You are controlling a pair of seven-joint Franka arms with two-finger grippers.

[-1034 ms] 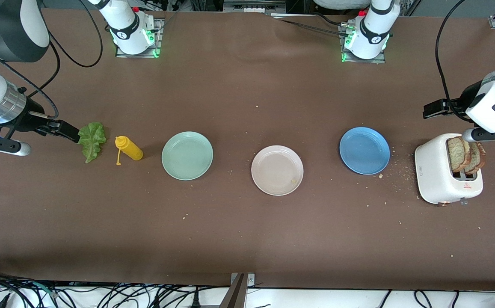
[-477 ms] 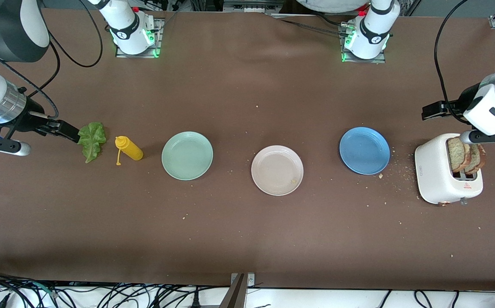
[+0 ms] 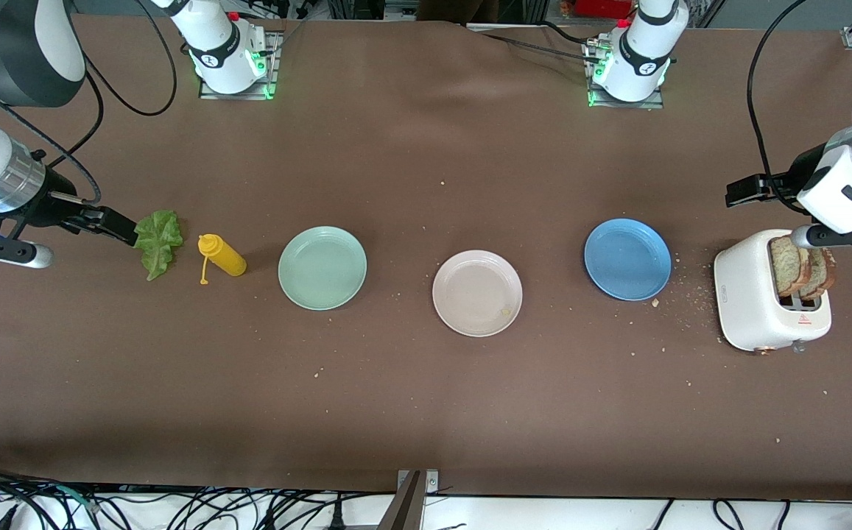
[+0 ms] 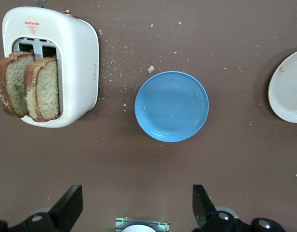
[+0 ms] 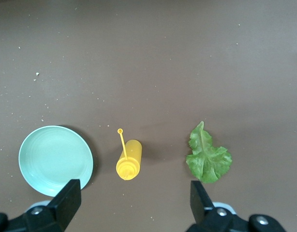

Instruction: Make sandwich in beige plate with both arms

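The right end effector, fingers apart, hangs over the lettuce; a shallow pinch could tear the leaf. The beige plate sits empty mid-surface. Above the toaster, the left end effector, also apart, could tip it while pulling toast.

Beige plate, green lettuce, speckled brown toast.

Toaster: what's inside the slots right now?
The white toaster holds two slices of brown toast, one per slot, standing upright with their tops sticking out. Their lower halves are hidden by the toaster body.
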